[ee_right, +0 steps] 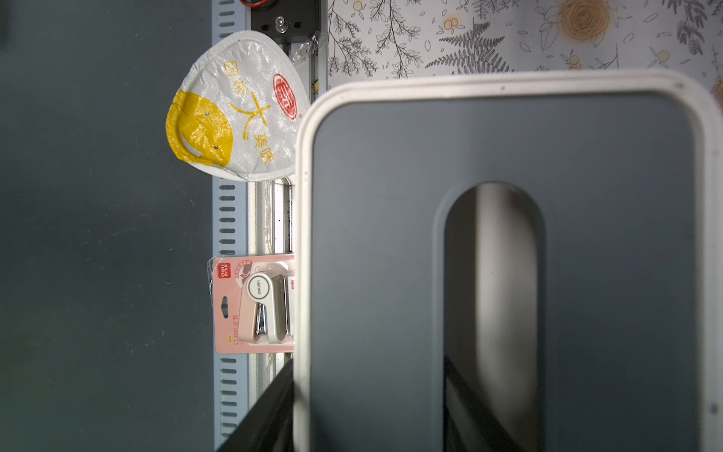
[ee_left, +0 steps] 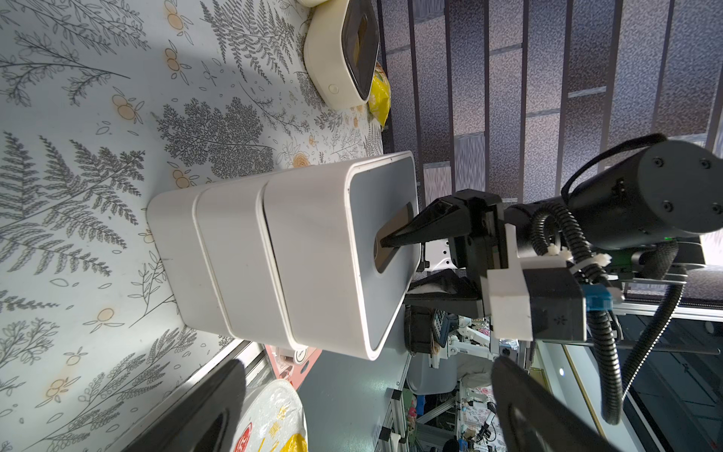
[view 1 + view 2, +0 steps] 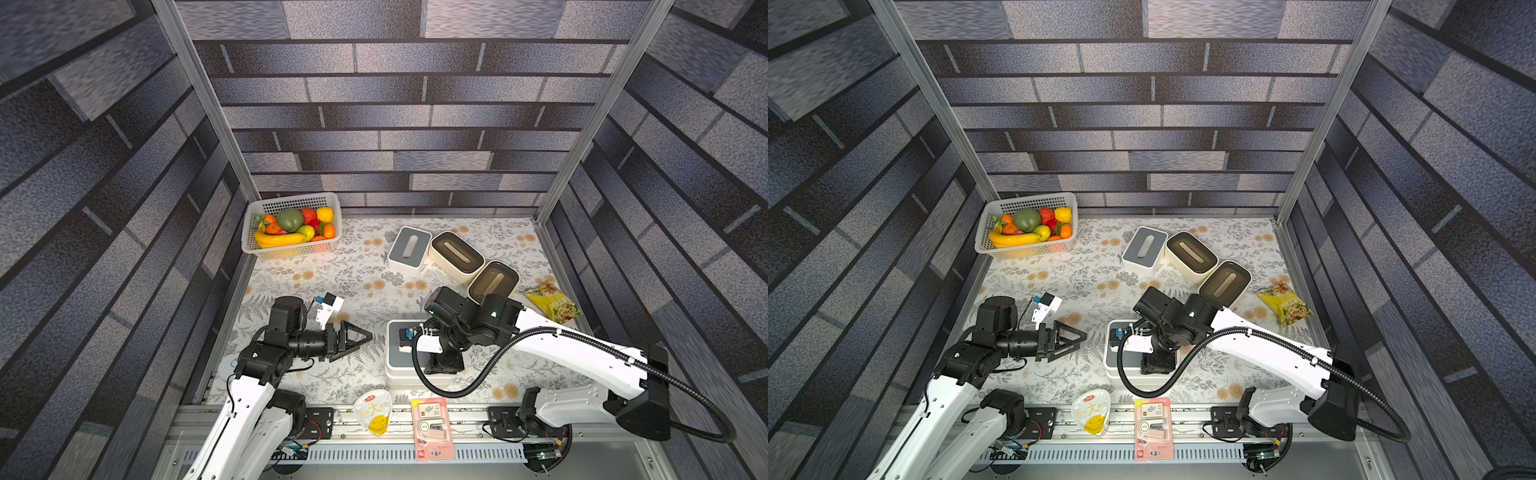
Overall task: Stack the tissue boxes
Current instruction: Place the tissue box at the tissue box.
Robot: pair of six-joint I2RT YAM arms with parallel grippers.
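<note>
Three white tissue boxes with grey lids stand nested in a stack (image 3: 394, 357) (image 3: 1112, 365) (image 2: 274, 254) near the table's front. My right gripper (image 3: 441, 368) (image 2: 397, 270) (image 1: 371, 430) points down onto the top box (image 1: 371, 235). One finger is in the lid's oval slot and the other outside the rim, both against the wall between. My left gripper (image 3: 361, 338) (image 3: 1075, 338) (image 2: 367, 422) hangs open left of the stack, holding nothing. At the back right stand a grey-lidded box (image 3: 409, 247) and two cream boxes with dark brown lids (image 3: 457, 257) (image 3: 494, 282).
A white perforated basket (image 3: 266, 249) of plastic fruit sits at the back left. A yellow snack bag (image 3: 552, 305) lies by the right wall. On the front rail lie a white and yellow pouch (image 3: 374, 411) and a pink stapler pack (image 3: 432, 428).
</note>
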